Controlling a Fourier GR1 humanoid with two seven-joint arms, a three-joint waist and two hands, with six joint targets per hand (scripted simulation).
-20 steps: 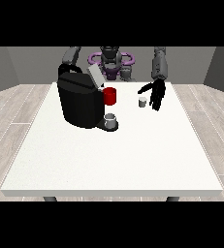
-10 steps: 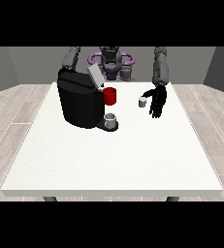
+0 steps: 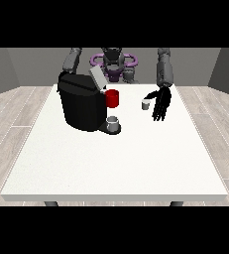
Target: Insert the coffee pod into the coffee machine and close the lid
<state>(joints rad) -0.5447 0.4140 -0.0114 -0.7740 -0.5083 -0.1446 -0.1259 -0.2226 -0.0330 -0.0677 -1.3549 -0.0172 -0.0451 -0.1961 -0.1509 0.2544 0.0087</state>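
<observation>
A large white square surface (image 3: 116,158) fills the middle of the view, with the robot small at its far edge, at twelve o'clock.

The small pale grey coffee pod (image 3: 145,104) stands upright on the surface, right of centre and towards the far edge. The black hand at the view's right (image 3: 161,104) hangs just beside it, at the pod's three o'clock, its fingers (image 3: 158,114) straight and side by side, pointing down towards the surface. The thumb reaches towards the pod; whether it touches cannot be told. Nothing is held. The hand seems placed this way to close round the pod from the side, so the pickup looks not yet done.

The bulky black coffee machine (image 3: 82,105) sits at the pod's nine o'clock, well apart from it. Its grey lid (image 3: 97,79) is tilted up and open at the top, which leaves the slot free to take the pod. A red cylindrical part (image 3: 112,98) sticks out of the machine's front, and a small grey cup (image 3: 113,122) stands on the machine's base below it.

The other arm shows only partly at eleven o'clock, behind the machine; its hand is hidden, so nothing can be said of its fingers.

Between the pod and the machine the surface carries nothing. The raised lid and the red part lie nearest the way to the slot, so the carried pod would likely need to rise above them.
</observation>
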